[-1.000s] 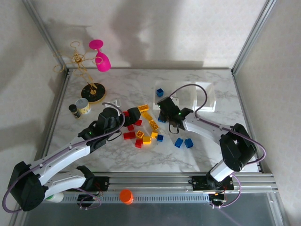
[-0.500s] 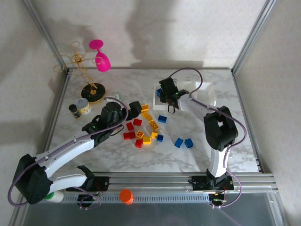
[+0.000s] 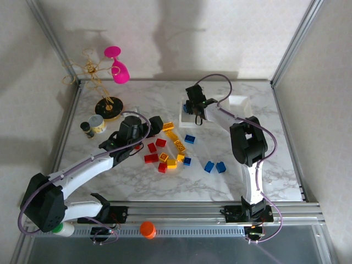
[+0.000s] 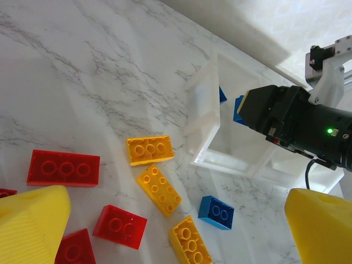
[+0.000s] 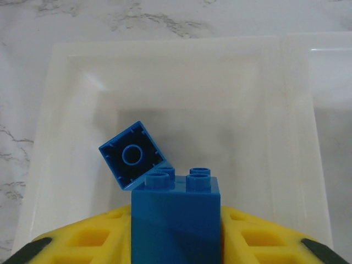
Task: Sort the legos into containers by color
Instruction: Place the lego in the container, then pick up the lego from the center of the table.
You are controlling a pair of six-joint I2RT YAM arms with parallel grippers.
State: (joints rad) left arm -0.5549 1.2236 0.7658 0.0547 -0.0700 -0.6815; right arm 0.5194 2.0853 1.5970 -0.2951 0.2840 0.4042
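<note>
**Blue brick at drop-off over the left-hand tray**

Nearest the arm bases, red, yellow and blue legos [image 3: 151, 158] are seen scattered on the bench [image 3: 110, 181], unsorted. Just beyond them the left end effector [image 3: 155, 125] is poised over the pile. Its fingers are spread wide and nothing is between them.

Farther back, the right end effector [image 5: 176, 242] is closed on a blue brick [image 5: 176, 206]. It is held above the leftmost of the containers [image 5: 71, 110]. One loose blue brick [image 5: 132, 155] is already lying inside, underside up.

Step judged: placing of a blue piece. For the next move, the fingers are to be parted so the brick drops within the walls and clear of the rim. The arm is then to be lifted away. Most of the sorting is judged undone.
</note>
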